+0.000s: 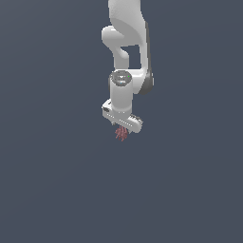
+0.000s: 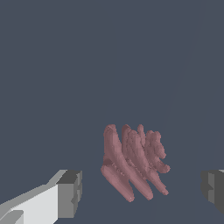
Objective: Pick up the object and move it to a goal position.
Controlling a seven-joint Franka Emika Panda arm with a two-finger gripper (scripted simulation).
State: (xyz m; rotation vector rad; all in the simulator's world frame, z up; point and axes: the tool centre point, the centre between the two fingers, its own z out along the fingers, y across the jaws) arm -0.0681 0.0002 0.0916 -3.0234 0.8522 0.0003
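Observation:
The object (image 2: 133, 162) is a small dull dark-red knobbly cluster of finger-like lobes. In the wrist view it lies between my two grey fingertips (image 2: 70, 192), with a gap on each side, so nothing touches it. My gripper (image 2: 142, 190) is open and straddles it. In the exterior view the white gripper (image 1: 122, 128) points straight down, and the object (image 1: 121, 134) pokes out just beneath the hand. The fingers themselves are hard to make out in that view.
A plain dark grey-blue surface (image 1: 57, 180) fills both views. The white arm (image 1: 128, 57) rises from the gripper toward the exterior view's top edge. No other objects or goal marker show.

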